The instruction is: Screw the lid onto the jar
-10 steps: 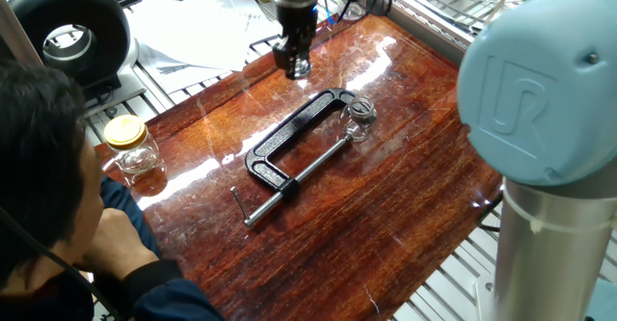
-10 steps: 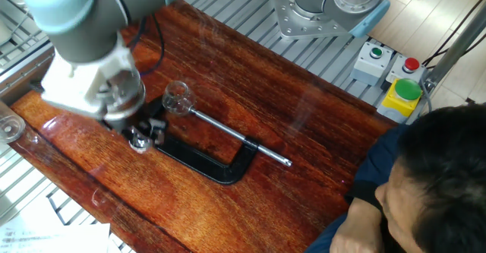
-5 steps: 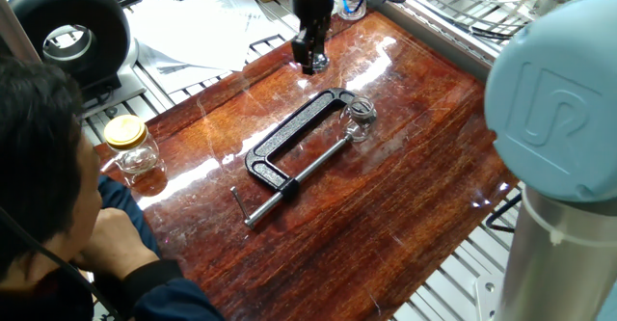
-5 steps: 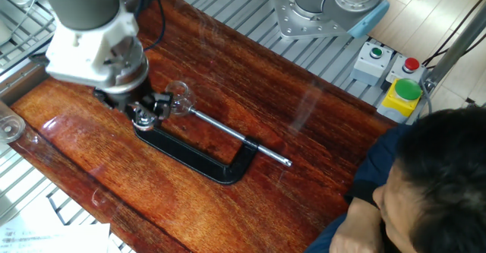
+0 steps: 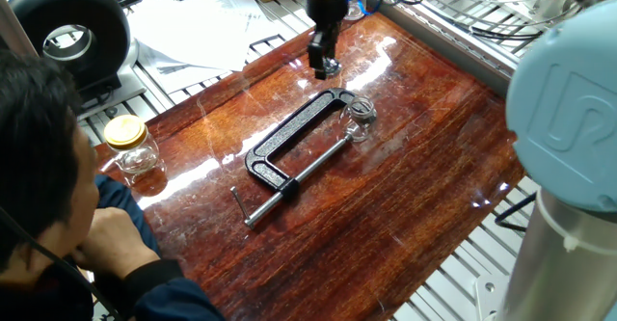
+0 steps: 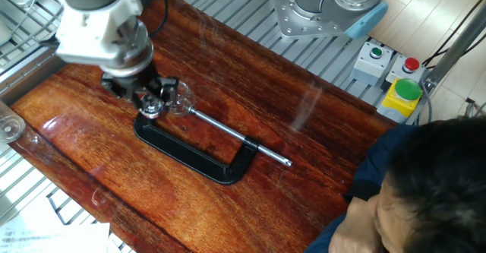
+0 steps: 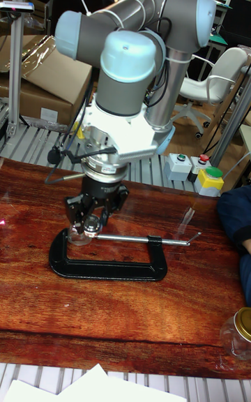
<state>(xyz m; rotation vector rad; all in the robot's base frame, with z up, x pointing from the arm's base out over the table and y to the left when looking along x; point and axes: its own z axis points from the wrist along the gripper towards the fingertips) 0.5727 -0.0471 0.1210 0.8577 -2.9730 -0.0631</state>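
The jar (image 5: pixel 360 120) is a tiny clear glass one, standing upright in the mouth of a black C-clamp (image 5: pixel 289 146) at the middle of the wooden table. It also shows in the other fixed view (image 6: pixel 182 99) and the tall view (image 7: pixel 77 237). My gripper (image 5: pixel 325 66) hangs a little above the table, to the far left of the jar and apart from it. Its fingers are shut on a small glinting clear lid (image 6: pixel 154 109). From the other side the gripper (image 6: pixel 154 105) looks close beside the jar. In the tall view the gripper (image 7: pixel 90 223) stands just above the jar's right side.
A bigger yellow-lidded jar (image 5: pixel 130 145) stands at the table's left edge, near a seated person (image 5: pixel 43 196). The clamp's screw rod (image 6: pixel 239 137) runs across the table. A button box (image 6: pixel 391 74) and the robot base (image 6: pixel 326 6) sit beyond the far edge.
The gripper has travelled with the lid along the table's far side towards the jar, now close beside it. The clamp and both jars have not moved.
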